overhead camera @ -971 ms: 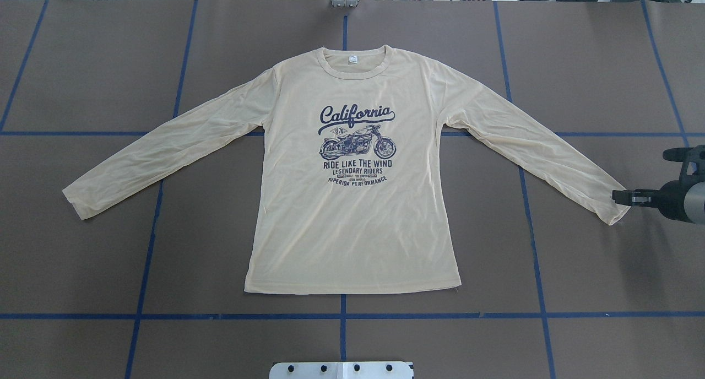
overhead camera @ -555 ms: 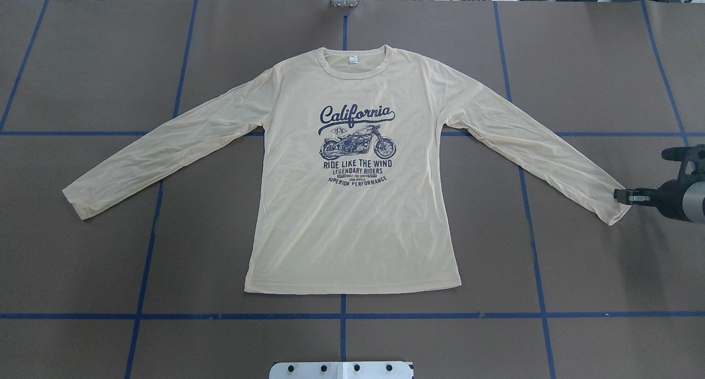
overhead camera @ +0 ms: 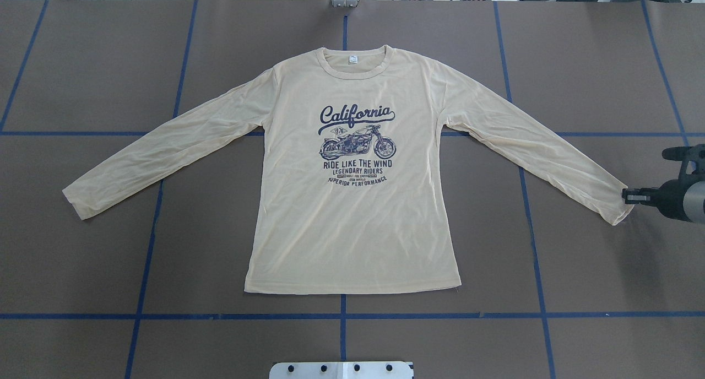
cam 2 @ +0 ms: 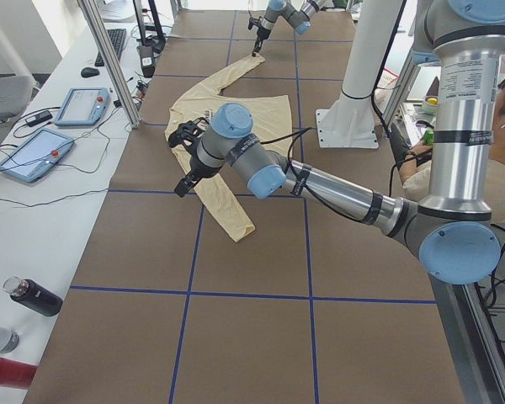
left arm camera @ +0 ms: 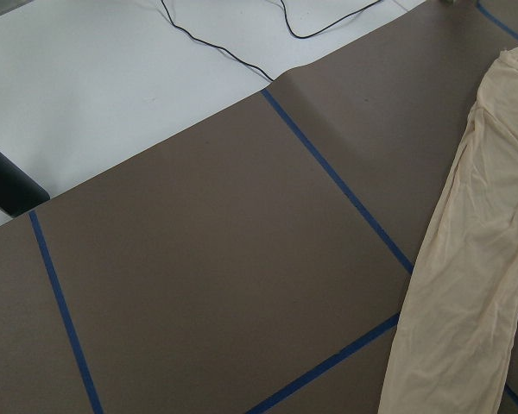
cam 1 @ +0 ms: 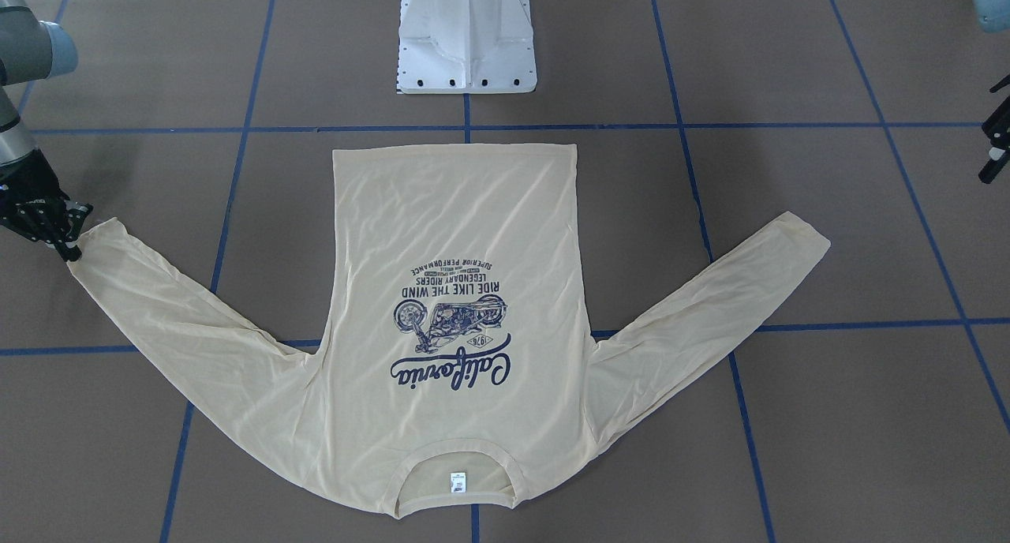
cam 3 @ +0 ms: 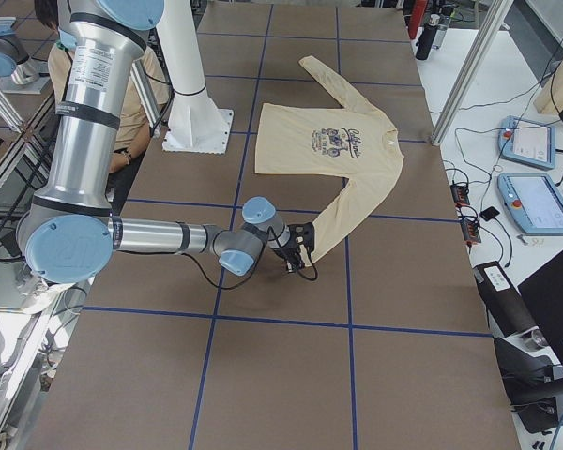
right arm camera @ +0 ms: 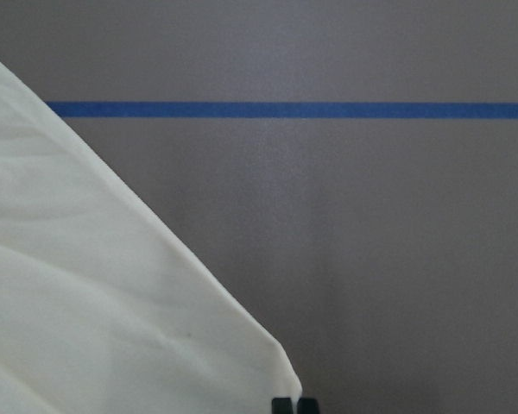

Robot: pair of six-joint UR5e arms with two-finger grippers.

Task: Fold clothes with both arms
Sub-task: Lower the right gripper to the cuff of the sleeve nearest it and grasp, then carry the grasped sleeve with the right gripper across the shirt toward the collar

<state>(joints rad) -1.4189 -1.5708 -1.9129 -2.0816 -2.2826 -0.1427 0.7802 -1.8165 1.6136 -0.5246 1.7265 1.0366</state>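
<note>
The right gripper [overhead camera: 628,194] was at the sleeve's cuff [overhead camera: 621,212], jaws pressed together. The T-shirt [overhead camera: 352,219] lay flat on the table [overhead camera: 110,258]. It should pinch just the cuff and lift slowly. The left gripper [cam 2: 182,183] held its jaws wide open.

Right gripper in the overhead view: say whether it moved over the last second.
No. The right gripper stayed in place, to the right of the blue tape line crossing the sleeve.

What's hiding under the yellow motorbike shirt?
The T-shirt lies flat on the brown table cover. Blue tape lines run in under it and come out the other side. The parts underneath are covered, so nothing more can be seen there.
</note>
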